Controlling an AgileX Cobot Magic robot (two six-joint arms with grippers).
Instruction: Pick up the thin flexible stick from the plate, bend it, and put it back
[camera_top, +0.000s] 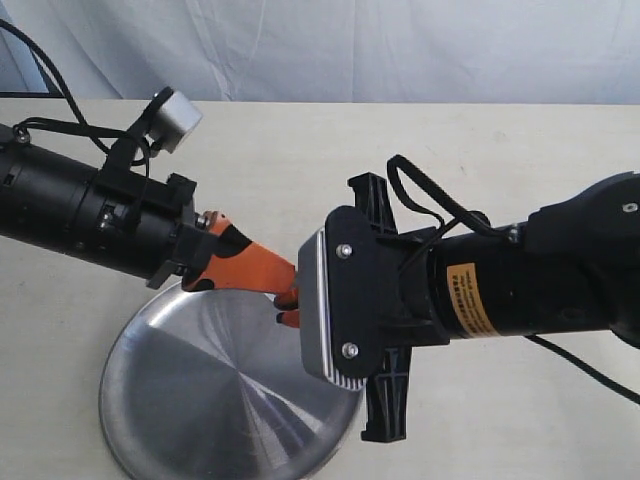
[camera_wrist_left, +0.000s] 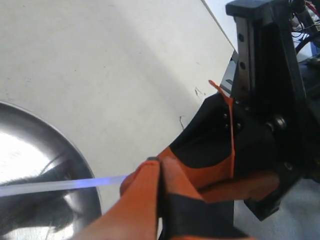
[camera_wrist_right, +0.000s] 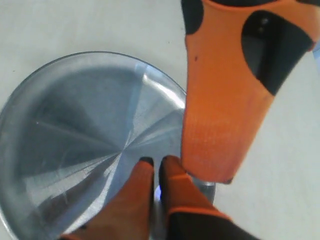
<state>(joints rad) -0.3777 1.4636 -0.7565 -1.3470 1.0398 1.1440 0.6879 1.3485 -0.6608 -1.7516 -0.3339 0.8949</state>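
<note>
The steel plate (camera_top: 200, 390) lies at the table's front edge; it also shows as the plate (camera_wrist_right: 75, 125) in the right wrist view. The thin translucent stick (camera_wrist_left: 60, 184) runs level above the plate's rim (camera_wrist_left: 75, 150) and ends at my right gripper; my left gripper (camera_wrist_left: 159, 167) is shut and empty. My right gripper (camera_wrist_right: 155, 167) is shut too, with a bluish-white end of the stick (camera_wrist_right: 159, 193) pinched between its fingers. The two grippers meet tip to tip above the plate's far right rim, with the left gripper (camera_top: 287, 298) coming in from the left. In the exterior view the stick is hidden.
The right arm's wrist block (camera_top: 340, 305) covers its own fingers from outside. The left gripper's orange finger (camera_wrist_right: 225, 100) fills the space close beside the right fingers. A white cloth backdrop (camera_top: 400, 50) hangs behind the beige table (camera_top: 500, 160).
</note>
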